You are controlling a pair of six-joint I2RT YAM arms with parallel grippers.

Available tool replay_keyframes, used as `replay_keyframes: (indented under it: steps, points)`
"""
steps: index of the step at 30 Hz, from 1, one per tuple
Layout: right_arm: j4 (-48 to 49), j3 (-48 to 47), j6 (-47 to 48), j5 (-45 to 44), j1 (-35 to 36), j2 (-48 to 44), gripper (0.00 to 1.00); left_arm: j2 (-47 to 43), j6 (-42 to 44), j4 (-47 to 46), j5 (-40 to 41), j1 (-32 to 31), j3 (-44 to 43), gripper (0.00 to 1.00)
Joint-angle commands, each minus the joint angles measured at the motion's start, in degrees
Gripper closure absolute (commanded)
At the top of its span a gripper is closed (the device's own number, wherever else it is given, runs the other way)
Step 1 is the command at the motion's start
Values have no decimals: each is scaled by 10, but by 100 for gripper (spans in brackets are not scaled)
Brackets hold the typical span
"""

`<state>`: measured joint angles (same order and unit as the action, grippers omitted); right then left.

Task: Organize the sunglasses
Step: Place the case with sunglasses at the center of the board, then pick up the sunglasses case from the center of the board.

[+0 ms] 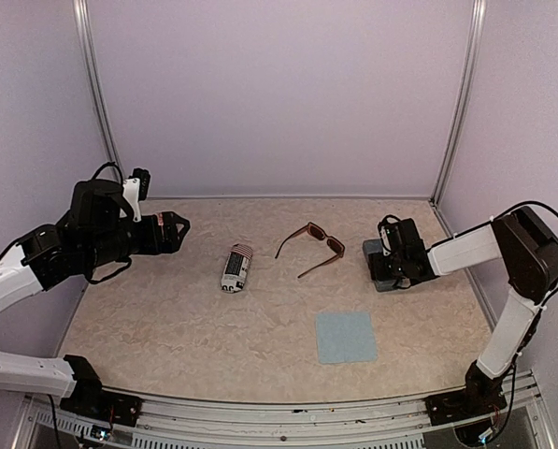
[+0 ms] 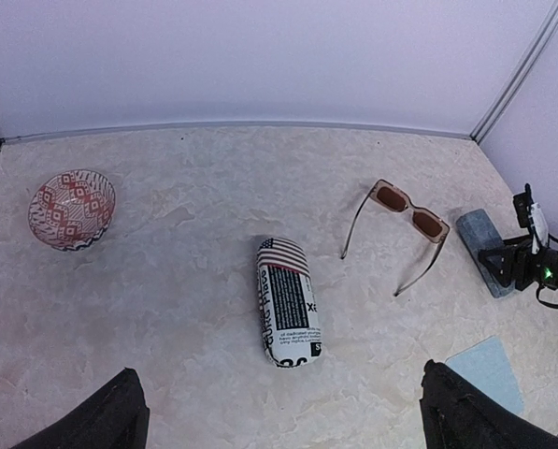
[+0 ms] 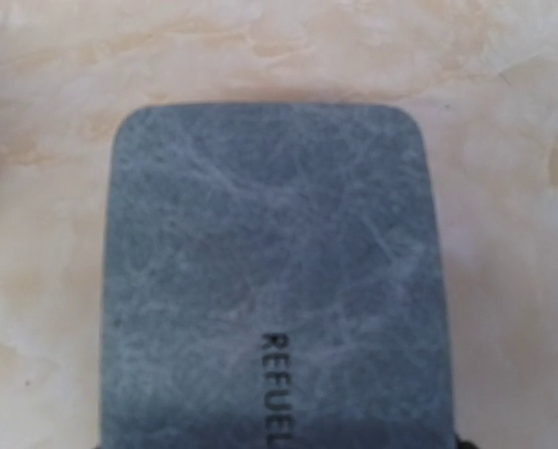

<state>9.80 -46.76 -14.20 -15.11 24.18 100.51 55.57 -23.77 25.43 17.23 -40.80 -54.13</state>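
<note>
The top view looks down from the near edge over the whole table [image 1: 166,318]. The left wrist view, raised at the left, shares its sunglasses [image 2: 409,211], pouch [image 2: 289,301] and case [image 2: 477,234]. The right wrist view hangs close over that case.

Light is even, soft and diffuse, with a faint lilac cast on the walls. There is no glare on the tabletop [image 1: 166,318]. Shadows are weak: a thin one under the sunglasses [image 1: 310,249] and a soft one beside the pouch [image 2: 289,301]. The top view is sharp. The left wrist view shows mild wide-angle bending, and the left claw's fingers [image 2: 106,421] sit dark and soft in the bottom corners. The right wrist view is very close and blurred; the case [image 3: 274,271] has fuzzy lettering and a shadowed lower edge.
</note>
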Motion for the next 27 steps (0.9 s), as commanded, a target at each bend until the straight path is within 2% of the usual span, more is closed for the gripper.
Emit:
replay_keyframes:
  steps: [1, 6, 7, 8, 13, 15, 19, 23, 27]
  points:
    - [32, -1, -15, -8, -2, -14, 36, 7, -4, 3, 7, 5, -26, 1]
    - [32, 2, 9, -1, -2, -65, 14, 20, -8, -5, 2, 5, -30, 1]
    - [33, 1, 17, 6, -2, -77, 2, 25, -9, -6, 1, 5, -31, 1]
    - [31, -1, 23, 9, -2, -87, 0, 29, -10, -8, 0, 5, -31, 1]
    - [37, -5, 41, -4, -4, -148, 0, 64, -17, -5, -1, 6, -55, 1]
    - [3, -30, 27, -7, -8, -161, 0, 80, -21, -4, 1, 6, -65, 1]
    - [-83, -91, -1, 75, -30, -155, 0, 118, -30, -4, 3, 6, -88, 1]
    - [-69, -73, 3, 122, -31, -175, 0, 188, -46, 16, 14, 6, -129, 1]
    - [-71, -59, 0, 183, -31, -195, 7, 271, -60, 38, 5, 5, -181, 1]
